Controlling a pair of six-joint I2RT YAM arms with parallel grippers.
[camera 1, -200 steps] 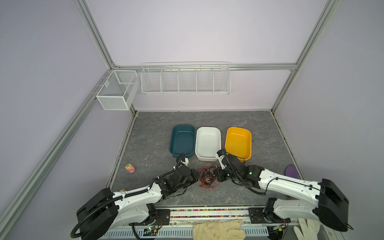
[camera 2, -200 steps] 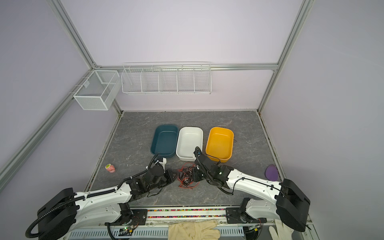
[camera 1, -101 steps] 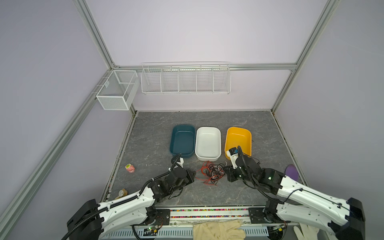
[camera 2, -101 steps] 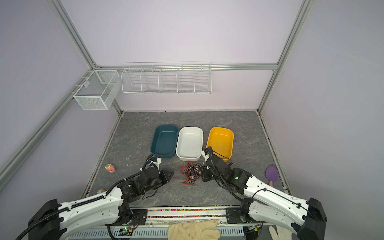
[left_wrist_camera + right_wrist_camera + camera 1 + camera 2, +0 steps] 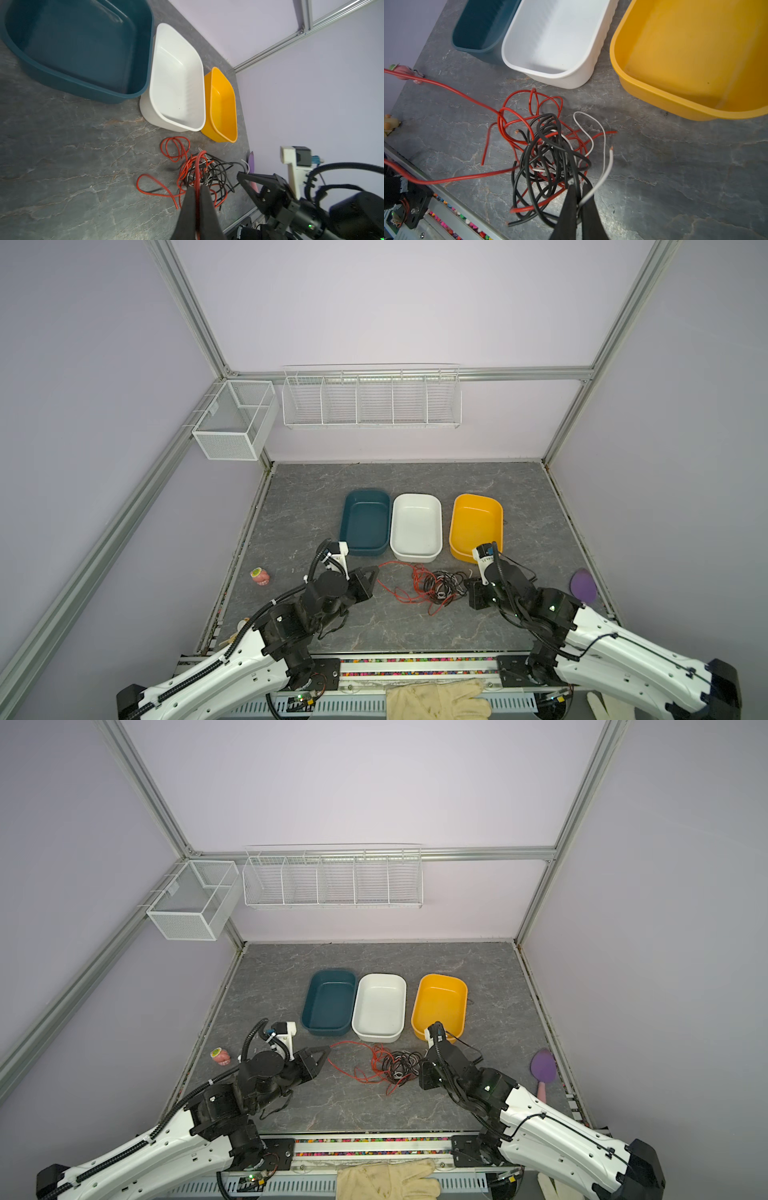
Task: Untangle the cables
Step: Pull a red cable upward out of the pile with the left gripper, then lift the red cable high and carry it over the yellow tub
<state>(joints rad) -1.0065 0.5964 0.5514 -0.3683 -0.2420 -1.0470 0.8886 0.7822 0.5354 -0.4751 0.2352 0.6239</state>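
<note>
The cables [image 5: 436, 589] [image 5: 390, 1067] lie as a knot of red, black and white strands on the grey table, in front of the bins. My left gripper [image 5: 376, 568] [image 5: 328, 1048] is at the knot's left, shut on a red cable [image 5: 199, 162] that runs slack from its tips [image 5: 197, 187] into the knot. At the knot's right edge my right gripper [image 5: 467, 585] [image 5: 422, 1065] is shut on black and white strands, seen at its tips [image 5: 578, 186]. Red loops [image 5: 533, 104] spread out beyond the black coil [image 5: 546, 149].
Behind the cables stand a teal bin [image 5: 365, 522], a white bin [image 5: 415, 526] and a yellow bin [image 5: 476, 522], all empty. A pink toy [image 5: 259, 576] lies at the left, a purple spatula [image 5: 582, 585] at the right, and a glove [image 5: 436, 699] on the front rail.
The two grippers have drawn apart, left one leftward and right one rightward. The knot has stretched wider, and a red strand is pulled out to the left.
</note>
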